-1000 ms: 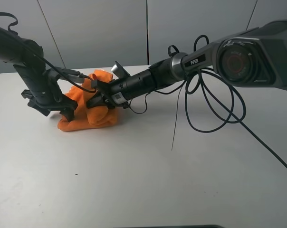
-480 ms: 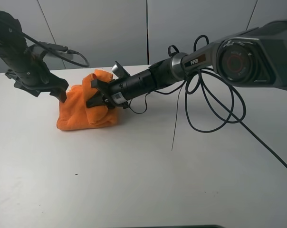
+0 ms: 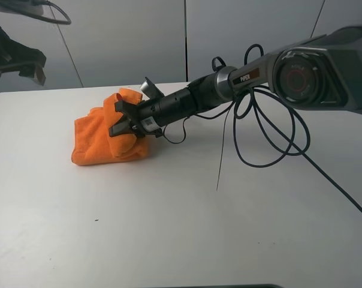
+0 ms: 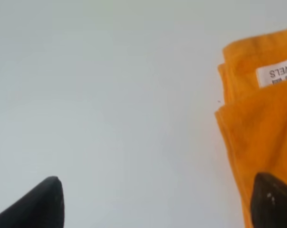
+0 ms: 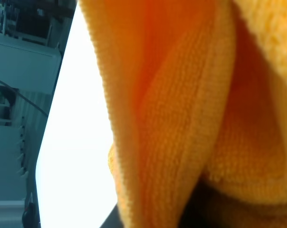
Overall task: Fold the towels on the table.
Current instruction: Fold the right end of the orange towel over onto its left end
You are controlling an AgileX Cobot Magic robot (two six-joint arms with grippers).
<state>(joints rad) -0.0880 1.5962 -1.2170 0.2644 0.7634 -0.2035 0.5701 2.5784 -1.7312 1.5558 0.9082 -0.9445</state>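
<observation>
With the empty left gripper point(image 4: 153, 202) spread wide at ten o'clock, the right gripper point(image 3: 122, 120) presses, jaws hidden, into the folded bright orange terry towel point(image 3: 100, 141), likely needing release next.

1. The high camera faces the same way as I do across the desk point(image 3: 169, 228).
2. My left wrist camera looks down from above.
3. My right one is pressed close; all share the towel point(image 3: 100, 141).
</observation>
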